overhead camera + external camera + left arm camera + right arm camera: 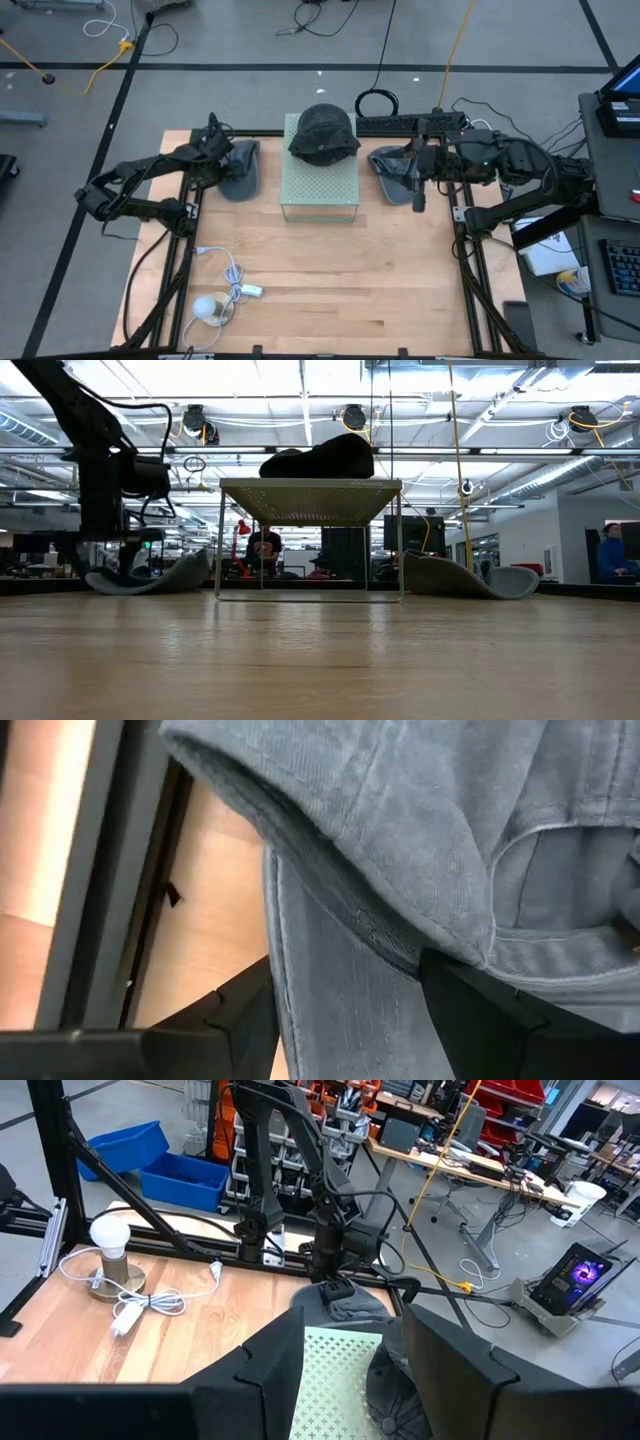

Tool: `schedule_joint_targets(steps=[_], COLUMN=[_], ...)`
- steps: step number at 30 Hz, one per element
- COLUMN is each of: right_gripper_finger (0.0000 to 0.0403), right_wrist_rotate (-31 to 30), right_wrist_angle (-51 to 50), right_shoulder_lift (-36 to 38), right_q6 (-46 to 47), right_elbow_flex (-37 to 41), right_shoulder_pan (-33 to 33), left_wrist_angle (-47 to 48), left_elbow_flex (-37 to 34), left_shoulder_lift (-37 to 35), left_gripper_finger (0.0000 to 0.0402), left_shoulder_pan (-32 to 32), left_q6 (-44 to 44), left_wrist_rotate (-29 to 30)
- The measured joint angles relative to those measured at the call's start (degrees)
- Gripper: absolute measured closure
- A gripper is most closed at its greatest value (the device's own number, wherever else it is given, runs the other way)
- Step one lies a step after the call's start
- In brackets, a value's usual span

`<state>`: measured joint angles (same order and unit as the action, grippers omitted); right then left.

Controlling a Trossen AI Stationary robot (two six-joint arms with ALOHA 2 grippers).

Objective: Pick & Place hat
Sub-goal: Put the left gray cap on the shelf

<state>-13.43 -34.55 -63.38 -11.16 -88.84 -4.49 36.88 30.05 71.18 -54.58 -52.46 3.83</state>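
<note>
A lamp [208,309] lies on the near wooden worktop [330,280]. Farther back, the left gripper [217,158], lowered, is closing on the left grey hat [240,168]. The right gripper [419,175] hovers, fingers apart, above another grey hat [393,172]. A dark hat [323,133] tops the perforated stand [320,180].

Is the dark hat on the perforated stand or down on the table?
On the stand. The dark hat sits on top of the perforated stand in the high view, and the low view shows it raised above the table.
</note>
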Motion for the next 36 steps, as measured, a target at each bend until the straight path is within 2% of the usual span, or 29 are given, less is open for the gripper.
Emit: schedule_joint_targets(steps=[3,6,16,22,28,36], right_gripper_finger=[0.0236,0.0236,0.0236,0.0236,0.0236,0.0236], right_wrist_rotate=[0.0,0.0,0.0,0.0,0.0,-0.2], right_wrist_angle=[0.0,0.9,3.7,3.4,3.5,4.9], right_shoulder_lift=[-0.1,-0.4,-1.0,-1.4,-1.3,-1.3], right_q6=[0.0,-0.5,-0.6,-0.1,-0.2,-4.9], right_elbow_flex=[0.0,0.0,0.0,0.0,0.0,0.0], right_shoulder_pan=[0.0,0.0,0.0,0.0,0.0,0.0], left_wrist_angle=[-0.1,0.2,-0.2,2.8,9.0,8.9], left_elbow_flex=[0.0,0.1,0.3,0.2,1.8,4.6], left_shoulder_lift=[0.0,0.0,-1.7,-10.0,-21.8,-37.5], left_gripper_finger=[0.0172,0.0199,0.0383,0.0392,0.0392,0.0393], left_shoulder_pan=[0.0,0.0,0.0,-0.5,-0.3,1.1], left_q6=[1.1,1.1,2.9,-0.6,-4.3,-8.2], left_wrist_rotate=[-1.4,-3.4,-13.1,-14.3,-10.1,-6.5])
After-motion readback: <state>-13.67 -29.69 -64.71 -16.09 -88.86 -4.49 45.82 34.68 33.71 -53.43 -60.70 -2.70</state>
